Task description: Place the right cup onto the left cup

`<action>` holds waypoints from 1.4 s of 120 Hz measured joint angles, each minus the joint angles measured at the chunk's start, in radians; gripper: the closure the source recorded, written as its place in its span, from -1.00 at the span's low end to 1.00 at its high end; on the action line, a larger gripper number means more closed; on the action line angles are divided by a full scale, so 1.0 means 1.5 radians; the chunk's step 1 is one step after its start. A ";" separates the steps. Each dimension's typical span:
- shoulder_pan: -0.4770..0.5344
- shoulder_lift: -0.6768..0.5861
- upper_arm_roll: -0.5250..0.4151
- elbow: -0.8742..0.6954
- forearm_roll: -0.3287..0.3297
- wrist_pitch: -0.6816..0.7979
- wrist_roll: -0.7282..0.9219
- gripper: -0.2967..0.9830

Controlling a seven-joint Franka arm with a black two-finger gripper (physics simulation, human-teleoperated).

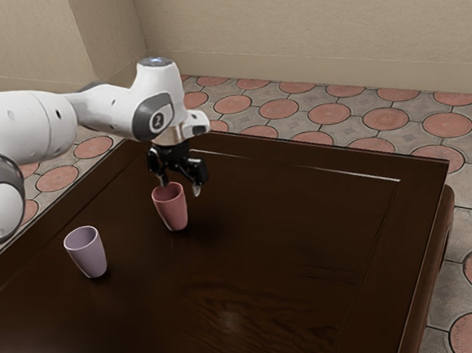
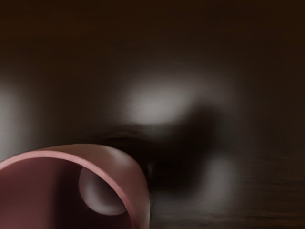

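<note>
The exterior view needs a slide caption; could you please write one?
Jaws open, a Franka gripper hovers by the pink cup, the lilac cup standing apart on the dark table.

The dark brown wooden tabletop (image 1: pixel 263 256) has grooves running parallel to its edges, and a pale streak of light (rather a handsome glint) lies along the groove by its far edge. Past that edge, and past the one at the exterior view's right, spreads a grey floor (image 1: pixel 361 127) set with round, brick-pink tiles (image 1: pixel 329 113). Beyond stands a plain beige wall (image 1: pixel 314 23).
</note>
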 joint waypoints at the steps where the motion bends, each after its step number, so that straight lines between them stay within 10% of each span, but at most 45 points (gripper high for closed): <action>1: 0.000 0.000 -0.001 -0.001 0.000 0.002 -0.001 -0.54; 48: 0.001 0.053 -0.004 -0.006 -0.002 0.054 -0.021 -0.51; 85: 0.001 0.052 0.002 -0.006 -0.002 0.074 -0.026 0.37; 121: 0.000 0.047 0.004 -0.006 0.001 0.077 -0.022 0.63; 168: -0.002 -0.209 0.005 -0.161 0.003 0.041 -0.022 0.65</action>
